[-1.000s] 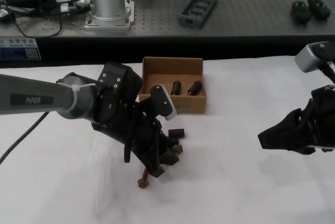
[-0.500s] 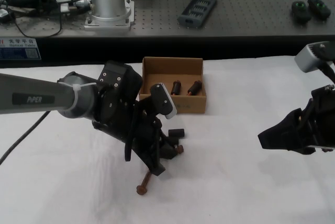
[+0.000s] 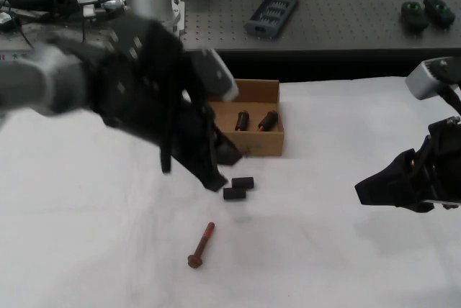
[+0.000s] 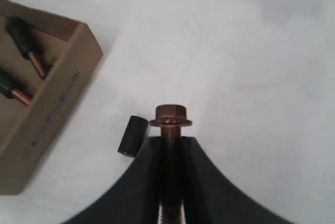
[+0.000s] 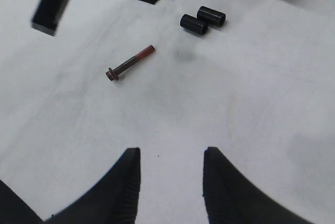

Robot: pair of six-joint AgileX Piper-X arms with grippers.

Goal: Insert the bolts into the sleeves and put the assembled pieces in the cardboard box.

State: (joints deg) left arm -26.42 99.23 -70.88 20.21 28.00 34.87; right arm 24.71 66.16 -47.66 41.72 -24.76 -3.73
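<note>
Just risen from the white cloth [image 3: 346, 265] beside the cardboard box [image 3: 259, 146]: left arm [image 3: 108, 85], left gripper [image 4: 170, 139] clamped on a flanged bolt [image 4: 170, 115]. Well apart, right gripper [image 5: 171, 153] spread wide, holding nothing. Left lying below: two black sleeves [image 3: 243, 182], second bolt [image 3: 201, 245]. Pick done, by the look of it; insertion into a sleeve next.

A white cloth-covered bench [image 3: 324, 265] carries 4 things. An open brown cardboard box [image 3: 259, 147] sits toward its far edge. Seen from the high view, 2 short black cylindrical sleeves [image 3: 243, 182] lie just beside each other at the box's 6 o'clock. A rust-coloured metal bolt [image 3: 201, 245] lies flat at the sleeves' 7 o'clock, apart from them.
</note>
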